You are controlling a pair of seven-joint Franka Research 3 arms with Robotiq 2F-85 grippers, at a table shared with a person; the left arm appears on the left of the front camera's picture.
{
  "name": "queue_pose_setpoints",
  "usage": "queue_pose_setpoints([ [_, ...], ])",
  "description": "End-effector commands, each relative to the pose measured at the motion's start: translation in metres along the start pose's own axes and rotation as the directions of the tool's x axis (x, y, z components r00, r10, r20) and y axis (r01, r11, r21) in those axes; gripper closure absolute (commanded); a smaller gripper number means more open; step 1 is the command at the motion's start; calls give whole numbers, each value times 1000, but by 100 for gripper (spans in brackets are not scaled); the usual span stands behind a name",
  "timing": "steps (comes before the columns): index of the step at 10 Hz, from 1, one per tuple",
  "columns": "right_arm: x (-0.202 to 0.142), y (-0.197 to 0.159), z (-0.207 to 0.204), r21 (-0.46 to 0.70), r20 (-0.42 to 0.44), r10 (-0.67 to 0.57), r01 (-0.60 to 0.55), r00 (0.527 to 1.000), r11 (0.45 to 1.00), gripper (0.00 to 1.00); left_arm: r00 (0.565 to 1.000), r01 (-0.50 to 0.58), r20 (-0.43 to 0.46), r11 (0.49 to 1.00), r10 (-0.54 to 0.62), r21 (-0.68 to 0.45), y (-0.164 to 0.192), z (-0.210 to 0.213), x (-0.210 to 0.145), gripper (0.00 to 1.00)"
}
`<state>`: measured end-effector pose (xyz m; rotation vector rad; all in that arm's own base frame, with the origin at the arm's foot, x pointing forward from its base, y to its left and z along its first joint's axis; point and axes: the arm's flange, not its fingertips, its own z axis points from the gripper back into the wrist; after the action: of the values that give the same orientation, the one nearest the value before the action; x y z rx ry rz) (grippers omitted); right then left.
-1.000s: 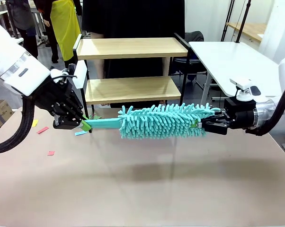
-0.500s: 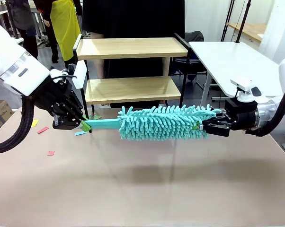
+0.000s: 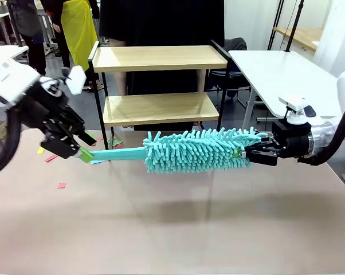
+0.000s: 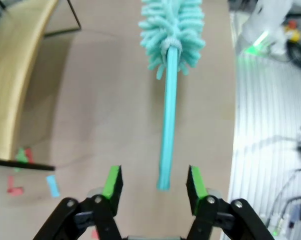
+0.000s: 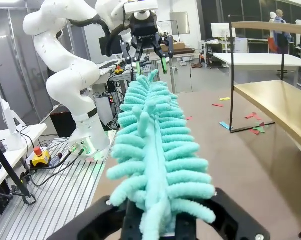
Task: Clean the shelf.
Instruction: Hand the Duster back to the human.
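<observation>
Now holding the teal duster [image 3: 198, 149] level above the desk [image 3: 172, 223], just in front of the shelf [image 3: 155, 86], with the long axis running parallel to the shelf's front edge. Right hand [image 3: 254, 154] clenched on the fluffy end, on the side of the shelf's right post. Left hand [image 3: 76, 150] released, fingers [image 4: 112, 181] spread on both sides of the handle tip [image 4: 163, 182] without touching it, so carried by the right hand alone. Nearer to the shelf: probably the left hand, close beside the left post, but empty. Shelf standing behind the duster, at the far edge of the desk: two light wood boards in a thin black frame, both looking bare. Small coloured paper scraps [image 3: 53, 157] lying on the desk by the shelf's left foot
</observation>
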<state>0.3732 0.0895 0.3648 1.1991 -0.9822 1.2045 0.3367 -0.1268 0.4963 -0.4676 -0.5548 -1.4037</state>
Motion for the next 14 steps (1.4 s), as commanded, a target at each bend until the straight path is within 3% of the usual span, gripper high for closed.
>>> queue_pose_setpoints([
  [1, 3, -2, -1, -18, 9, 5, -5, 1000, 1000, 100, 984, -121, 128, 992, 124, -26, 10, 24, -28, 0],
  [3, 3, -2, -1, -18, 9, 5, -5, 1000, 1000, 100, 943, -288, 184, 957, 278, 28, 20, 45, -68, 0],
  [5, 3, -2, -1, -18, 9, 5, -5, 1000, 1000, 100, 930, -301, 248, 948, 270, 99, 23, 60, -101, 0],
  [7, 3, -2, -1, -18, 9, 5, -5, 1000, 1000, 100, 901, -236, 391, 968, 187, 80, 25, 71, -130, 0],
  [8, 0, 0, 0, 0, 0, 0, 0, 1000, 1000, 84, 926, -319, 237, 944, 293, 83, 31, 74, -107, 0],
  [12, 86, -7, 22, -229, 135, 46, -14, 990, 973, 84, 926, -319, 237, 944, 293, 83, 31, 74, -107, 0],
  [14, 136, 1, 60, -405, 223, 118, -18, 968, 914, 84, 926, -319, 237, 944, 293, 83, 31, 74, -107, 0],
])
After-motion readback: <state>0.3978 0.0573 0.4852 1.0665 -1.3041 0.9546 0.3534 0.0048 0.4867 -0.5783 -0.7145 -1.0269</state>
